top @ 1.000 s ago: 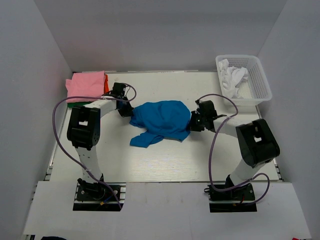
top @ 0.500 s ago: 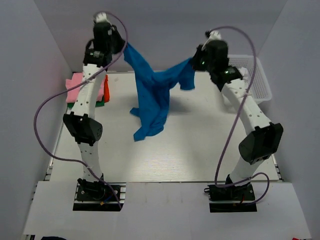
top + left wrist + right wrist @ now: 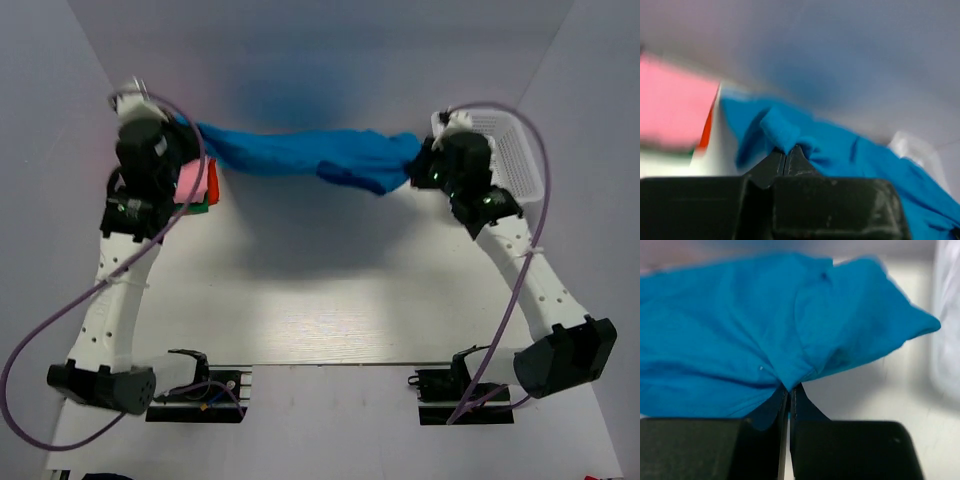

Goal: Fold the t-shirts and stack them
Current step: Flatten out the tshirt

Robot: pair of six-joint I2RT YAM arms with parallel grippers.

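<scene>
Your blue t-shirt [image 3: 300,152], a rumpled band taut between left gripper [image 3: 785,153] and right gripper [image 3: 789,388], both jaws tight on cloth

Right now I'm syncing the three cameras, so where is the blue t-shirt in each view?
Top external: blue t-shirt stretched across the upper middle.
Left wrist: centre to lower right.
Right wrist: fills the upper left.
Landmark: pink t-shirt, top and left wrist views only.

One blue t-shirt [image 3: 300,152], one pink t-shirt [image 3: 190,181], seemingly one orange t-shirt [image 3: 212,181] and one green t-shirt [image 3: 199,208], one basket [image 3: 528,158]
</scene>
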